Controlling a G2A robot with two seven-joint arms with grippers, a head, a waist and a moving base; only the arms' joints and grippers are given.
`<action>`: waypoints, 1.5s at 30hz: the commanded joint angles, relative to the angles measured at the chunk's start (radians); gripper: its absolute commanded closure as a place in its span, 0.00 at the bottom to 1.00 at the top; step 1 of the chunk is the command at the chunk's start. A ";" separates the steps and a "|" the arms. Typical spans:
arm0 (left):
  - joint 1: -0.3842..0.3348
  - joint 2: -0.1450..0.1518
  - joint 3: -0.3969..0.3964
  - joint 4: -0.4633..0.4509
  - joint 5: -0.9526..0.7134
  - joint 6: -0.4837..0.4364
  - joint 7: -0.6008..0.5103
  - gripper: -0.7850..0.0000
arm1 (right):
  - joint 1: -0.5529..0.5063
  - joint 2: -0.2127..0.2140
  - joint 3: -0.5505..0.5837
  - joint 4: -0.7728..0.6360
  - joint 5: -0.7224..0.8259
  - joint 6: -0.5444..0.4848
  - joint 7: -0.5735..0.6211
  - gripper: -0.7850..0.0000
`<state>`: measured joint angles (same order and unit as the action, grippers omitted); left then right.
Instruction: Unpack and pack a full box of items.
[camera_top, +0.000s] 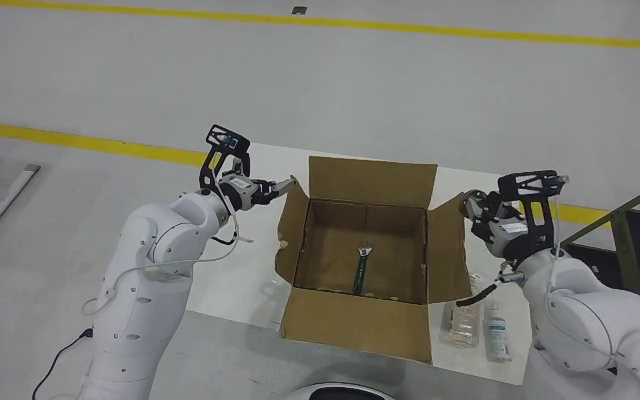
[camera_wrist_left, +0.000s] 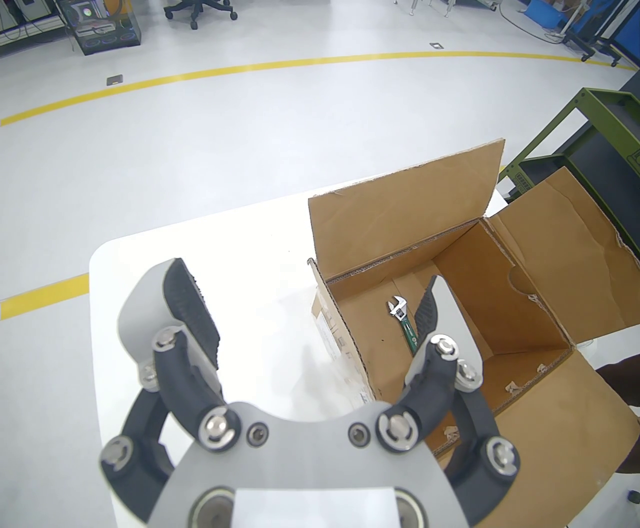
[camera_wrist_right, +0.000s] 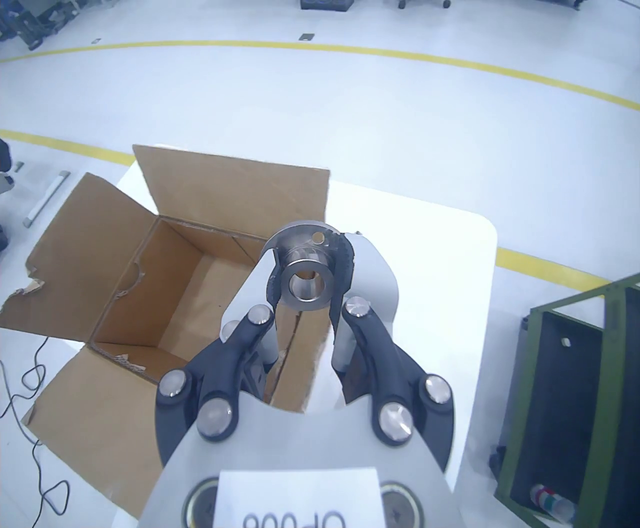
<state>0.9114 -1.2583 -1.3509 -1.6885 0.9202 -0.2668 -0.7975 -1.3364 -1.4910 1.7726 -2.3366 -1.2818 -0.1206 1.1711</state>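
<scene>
The box (camera_top: 358, 325) has raised side flaps (camera_top: 449, 250), so the right gripper (camera_wrist_right: 309, 272), clamped on the flanged metal bushing (camera_wrist_right: 304, 287), should pass above them; the left gripper (camera_wrist_left: 307, 287) hangs spread and empty.

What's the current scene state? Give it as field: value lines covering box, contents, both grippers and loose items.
box: open cardboard box on white table, flaps folded out
contents: green-handled wrench lying flat on the box floor
left gripper: open, empty, beside the box
right gripper: shut on a metal flanged part, at the opposite side flap
loose items: two clear bottles on the table beside the box, right-arm side
</scene>
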 joint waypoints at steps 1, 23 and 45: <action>0.000 0.000 0.000 0.000 0.000 0.000 0.000 0.00 | -0.016 0.004 0.035 0.005 -0.014 0.015 0.007 1.00; 0.000 0.000 0.000 0.000 0.000 0.000 0.000 0.00 | -0.196 0.041 0.286 0.301 -0.169 0.100 0.053 1.00; 0.000 0.000 0.000 0.000 0.000 0.000 0.000 0.00 | -0.165 0.061 0.199 0.522 -0.226 0.106 0.109 1.00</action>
<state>0.9114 -1.2583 -1.3509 -1.6885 0.9202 -0.2668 -0.7975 -1.5015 -1.4312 1.9749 -1.8186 -1.5046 -0.0139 1.2798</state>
